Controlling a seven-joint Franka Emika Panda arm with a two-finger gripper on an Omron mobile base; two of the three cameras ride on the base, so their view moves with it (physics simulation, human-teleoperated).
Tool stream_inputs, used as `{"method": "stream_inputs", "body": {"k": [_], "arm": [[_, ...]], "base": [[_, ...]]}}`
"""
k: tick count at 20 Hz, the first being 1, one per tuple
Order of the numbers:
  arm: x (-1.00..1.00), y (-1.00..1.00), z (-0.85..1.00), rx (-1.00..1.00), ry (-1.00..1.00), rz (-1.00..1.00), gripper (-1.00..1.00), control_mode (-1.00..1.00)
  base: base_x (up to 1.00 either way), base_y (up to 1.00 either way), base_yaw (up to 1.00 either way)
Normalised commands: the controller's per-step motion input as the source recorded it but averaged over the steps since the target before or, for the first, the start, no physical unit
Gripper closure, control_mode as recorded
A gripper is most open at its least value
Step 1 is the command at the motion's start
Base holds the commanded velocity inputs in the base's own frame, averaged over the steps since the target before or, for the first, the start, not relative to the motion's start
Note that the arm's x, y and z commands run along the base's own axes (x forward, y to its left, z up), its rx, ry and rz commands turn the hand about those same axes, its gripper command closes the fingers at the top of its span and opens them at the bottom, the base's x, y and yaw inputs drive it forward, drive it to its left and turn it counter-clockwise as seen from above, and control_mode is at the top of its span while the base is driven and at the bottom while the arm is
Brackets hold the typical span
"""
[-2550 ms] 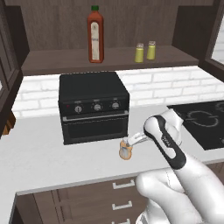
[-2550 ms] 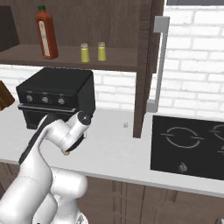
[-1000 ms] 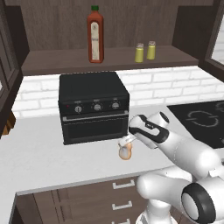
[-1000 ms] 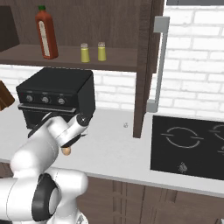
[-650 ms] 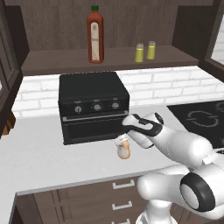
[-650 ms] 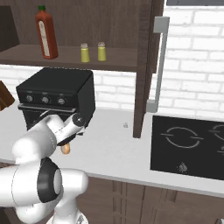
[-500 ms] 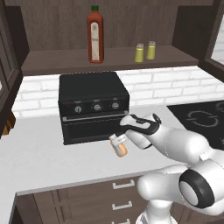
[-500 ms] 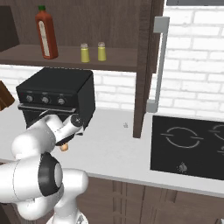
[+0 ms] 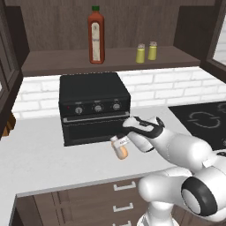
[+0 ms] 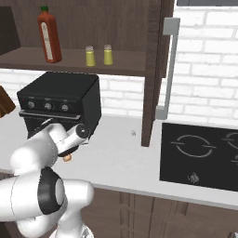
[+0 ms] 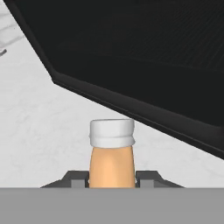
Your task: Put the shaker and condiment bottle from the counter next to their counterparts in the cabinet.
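The condiment bottle [image 9: 120, 149], squat and peach-orange with a whitish cap, hangs tilted just above the counter [image 9: 39, 163] in front of the black toaster oven. My gripper [image 9: 126, 142] is shut on its body. In the hand view the condiment bottle [image 11: 111, 159] sits between the two fingertips of the gripper [image 11: 112, 178], cap pointing away. From the right only a bit of the condiment bottle [image 10: 68, 158] shows under the gripper [image 10: 70, 151]. In the cabinet [image 9: 66, 62], two yellow-green shakers [image 9: 141, 53] [image 9: 152, 50] stand side by side, right of the tall red bottle [image 9: 96, 35].
The black toaster oven [image 9: 93, 106] stands right behind the gripper, its door front close to the bottle. A black cooktop [image 10: 200, 155] lies on the counter's right part. A dark cabinet door hangs open above the counter between them.
The jaws closed on the condiment bottle. It has since tilted and shifted slightly left, off the counter, with the hand.
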Motion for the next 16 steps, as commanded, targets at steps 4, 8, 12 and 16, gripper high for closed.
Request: {"method": "stream_inputs", "body": {"k": [4,8,12,16], "arm": [[-0.38,0.02,0.45,0.00,-0.15,0.00,1.00,-1.00],[-0.41,0.10,0.80,0.00,-0.17,0.00,1.00,-1.00],[-0.42,0.03,0.91,0.00,-0.15,-0.01,1.00,-1.00],[-0.52,0.00,0.88,0.00,-0.17,-0.04,1.00,-1.00]], "base": [[0.00,0.00,0.00],[0.00,0.00,0.00],[0.00,0.00,0.00],[0.00,0.00,0.00]]}}
